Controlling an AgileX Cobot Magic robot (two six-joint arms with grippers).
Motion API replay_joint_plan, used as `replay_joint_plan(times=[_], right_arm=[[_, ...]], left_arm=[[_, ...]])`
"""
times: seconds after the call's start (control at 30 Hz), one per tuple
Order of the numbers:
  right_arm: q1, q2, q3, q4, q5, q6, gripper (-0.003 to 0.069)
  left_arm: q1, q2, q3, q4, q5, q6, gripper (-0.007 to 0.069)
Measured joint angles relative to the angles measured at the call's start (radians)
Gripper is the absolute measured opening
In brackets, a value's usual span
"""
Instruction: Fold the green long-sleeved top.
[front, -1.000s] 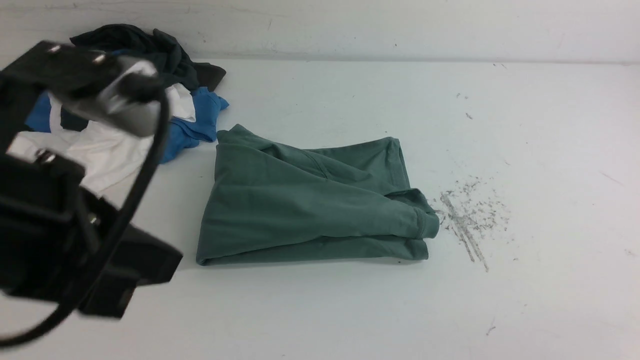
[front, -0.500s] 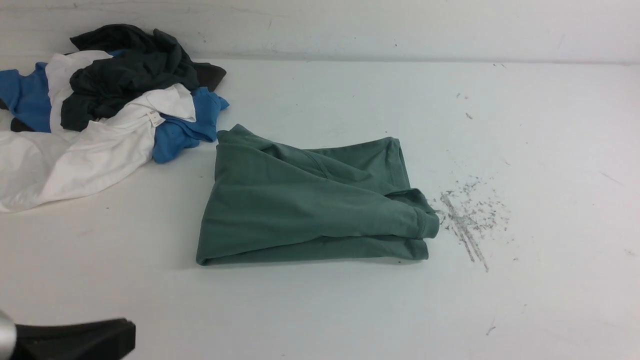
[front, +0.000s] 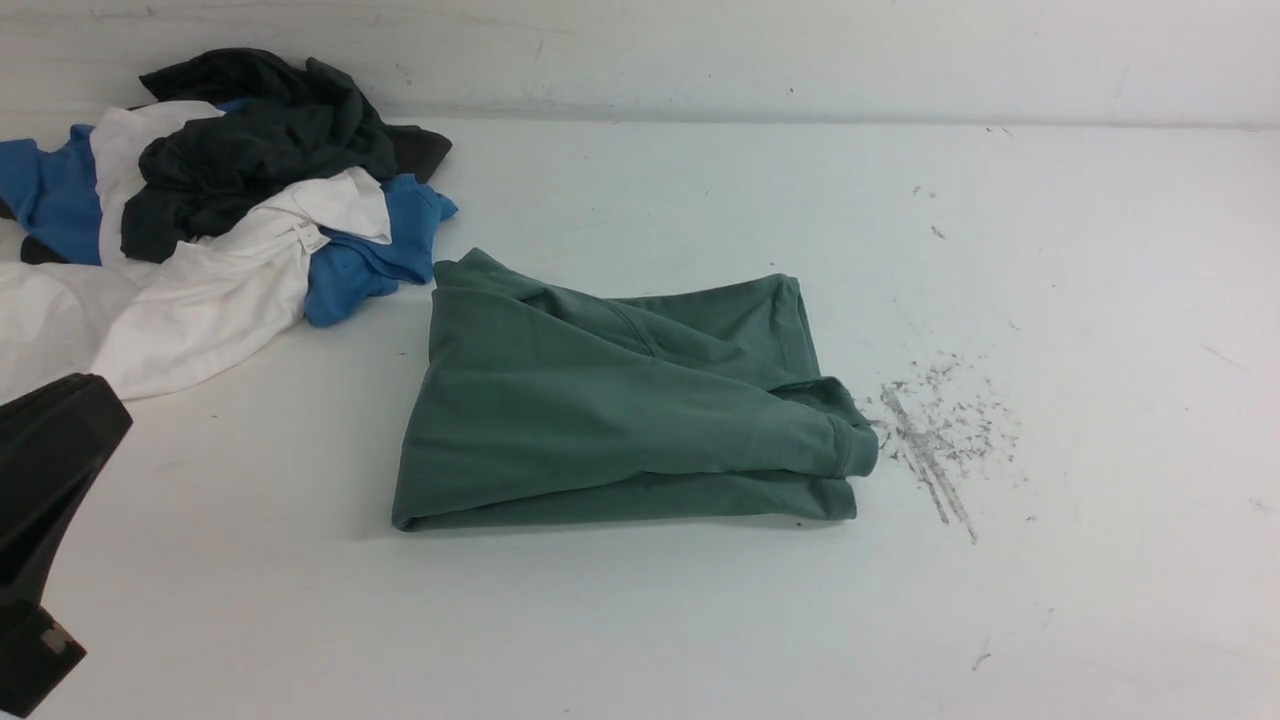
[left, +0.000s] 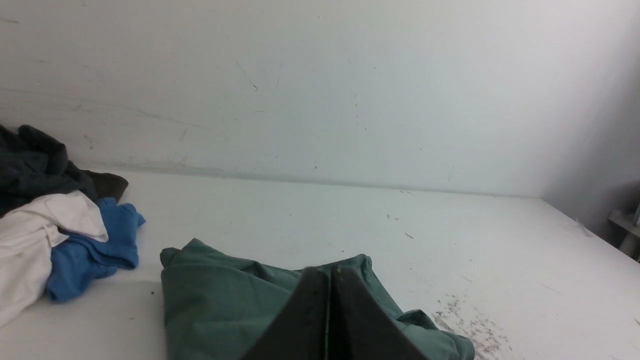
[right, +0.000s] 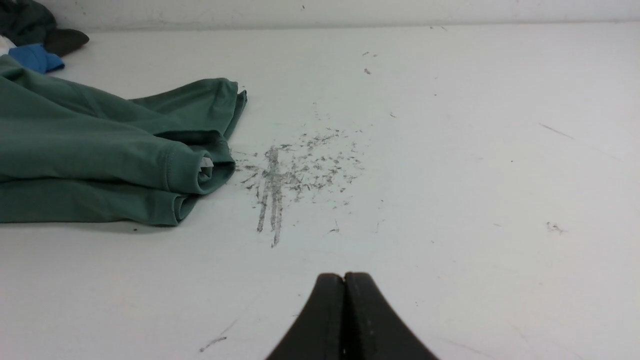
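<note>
Two grippers, left (left: 330, 272) and right (right: 344, 276), pressed together empty; I'd leave the folded green top (front: 610, 410) undisturbed.

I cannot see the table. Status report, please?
Both grippers, left and right, shut, empty. Green top folded on table. Nothing in the way.

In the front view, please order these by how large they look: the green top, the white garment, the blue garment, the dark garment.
1. green top
2. white garment, partly cut off at the frame edge
3. dark garment
4. blue garment

The last two are uncertain: both are partly buried in the pile.
</note>
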Motion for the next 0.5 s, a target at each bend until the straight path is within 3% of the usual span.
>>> replay_joint_plan(times=[0.37, 0.5], right_arm=[[0.0, 0.0, 0.0, 0.0, 0.001, 0.001, -0.0015], [0.0, 0.0, 0.0, 0.0, 0.001, 0.001, -0.0015]], left_arm=[[0.0, -0.003, 0.01, 0.007, 0.006, 0.0, -0.0004], [0.0, -0.063, 0.082, 0.146, 0.057, -0.029, -0.0004]])
